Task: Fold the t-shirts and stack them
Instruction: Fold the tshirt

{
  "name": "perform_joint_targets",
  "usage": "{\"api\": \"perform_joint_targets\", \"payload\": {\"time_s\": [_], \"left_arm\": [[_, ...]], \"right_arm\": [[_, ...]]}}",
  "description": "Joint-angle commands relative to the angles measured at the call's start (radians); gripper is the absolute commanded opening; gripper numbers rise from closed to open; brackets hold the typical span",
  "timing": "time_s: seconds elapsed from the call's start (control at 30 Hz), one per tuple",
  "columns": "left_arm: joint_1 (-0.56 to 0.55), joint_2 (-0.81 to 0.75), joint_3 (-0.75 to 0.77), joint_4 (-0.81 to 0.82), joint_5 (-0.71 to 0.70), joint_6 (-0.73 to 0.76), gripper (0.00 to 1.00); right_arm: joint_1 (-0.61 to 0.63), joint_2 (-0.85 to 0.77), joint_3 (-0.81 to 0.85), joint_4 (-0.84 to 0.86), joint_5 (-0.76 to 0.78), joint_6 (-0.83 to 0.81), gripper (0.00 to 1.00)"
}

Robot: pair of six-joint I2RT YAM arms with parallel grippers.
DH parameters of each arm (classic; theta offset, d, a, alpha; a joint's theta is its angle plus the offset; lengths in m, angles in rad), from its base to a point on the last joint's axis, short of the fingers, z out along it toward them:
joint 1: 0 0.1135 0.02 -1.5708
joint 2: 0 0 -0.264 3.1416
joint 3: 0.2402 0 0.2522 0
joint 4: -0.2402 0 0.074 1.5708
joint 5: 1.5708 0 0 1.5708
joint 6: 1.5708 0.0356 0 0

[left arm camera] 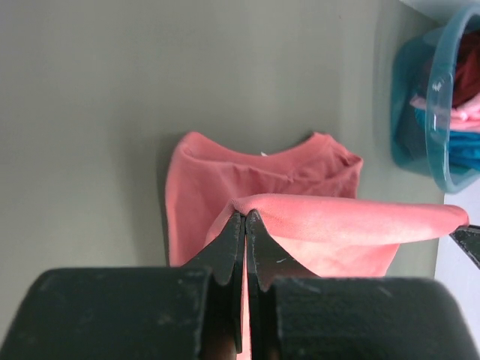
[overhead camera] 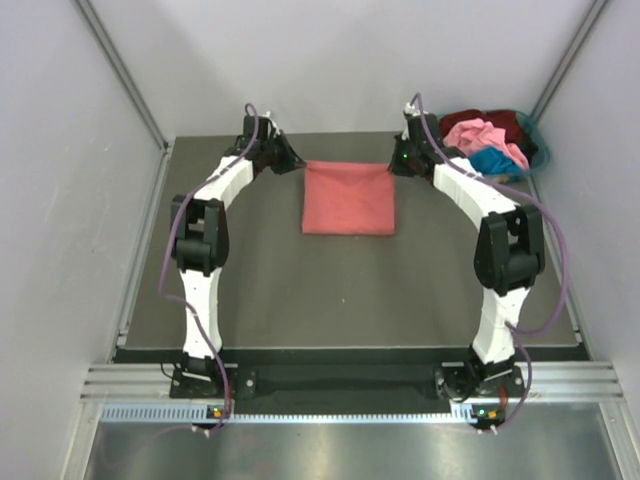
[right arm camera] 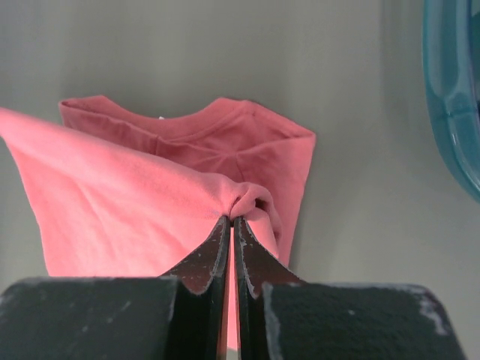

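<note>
My left fingers and right fingers each pinch a raised corner of the salmon-red cloth t-shirt near the far edge of the table; uneven pulling, I judge, could skew the fold.

A robotics lab's test cell: plain white panels enclose a grey-topped table, with two white robot arms bolted to aluminium rails at 6 o'clock.

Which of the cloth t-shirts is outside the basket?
The salmon-red cloth t-shirt, on the grey table; the pink, maroon and blue t-shirts lie in the teal plastic basket.
</note>
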Motion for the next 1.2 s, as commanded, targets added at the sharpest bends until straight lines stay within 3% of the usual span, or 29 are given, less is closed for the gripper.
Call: {"api": "perform_joint_targets", "payload": {"time_s": [0.0,0.43,0.53,0.57,0.73,0.87,1.03,1.17], "left_arm": [[0.028,0.048,0.071,0.107,0.015,-0.025,0.0],[0.039,0.193,0.223,0.191,0.095,-0.012,0.04],[0.044,0.208,0.237,0.224,0.13,-0.014,0.16],[0.045,0.211,0.24,0.224,0.133,-0.012,0.32],[0.093,0.165,0.209,0.204,0.158,0.003,0.46],[0.103,0.072,0.165,0.058,0.083,0.11,0.49],[0.087,-0.123,-0.106,0.037,0.083,0.172,0.49],[0.07,-0.168,-0.28,0.072,0.127,0.192,0.5]], "right_arm": [[-0.02,0.055,0.082,0.055,-0.014,0.0,0.0],[-0.057,0.164,0.162,0.055,0.017,0.041,0.0],[-0.065,0.162,0.137,0.082,0.028,0.053,0.0],[-0.07,0.164,0.132,0.087,0.026,0.058,0.0],[-0.08,0.143,0.102,0.085,-0.001,0.07,0.23],[-0.08,0.042,0.042,0.059,-0.055,0.043,0.52],[-0.068,-0.077,-0.117,-0.003,-0.191,0.001,0.51],[-0.06,-0.13,-0.249,0.013,-0.244,-0.026,0.51]]}}
